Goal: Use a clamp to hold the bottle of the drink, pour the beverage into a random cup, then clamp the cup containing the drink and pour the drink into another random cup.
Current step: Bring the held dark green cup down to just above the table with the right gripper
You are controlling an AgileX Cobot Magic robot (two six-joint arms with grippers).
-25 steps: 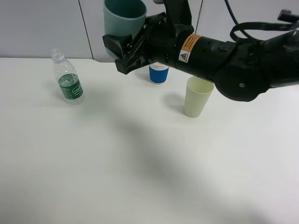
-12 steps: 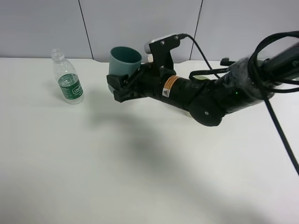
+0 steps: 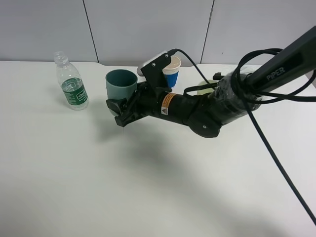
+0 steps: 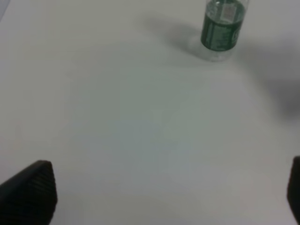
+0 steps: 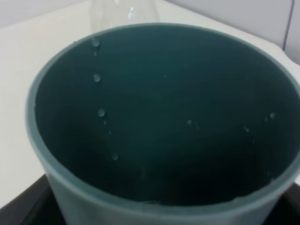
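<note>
A white table runs back to a grey panelled wall. Your right gripper is clamped around the lower part of the teal cup, holding it upright just right of the bottle; only droplets cling to its inner wall. You appear to be at the end, setting the emptied cup down. Next, lower until the base rests, then release. The blue cup and cream cup stand further right of the bottle. Your left gripper is spread wide, empty, well away from the bottle.

Even, bright overhead light; soft arm shadow on white tabletop. Left wrist view soft, greenish, bottle blurred. Right wrist close-up slightly out of focus.
</note>
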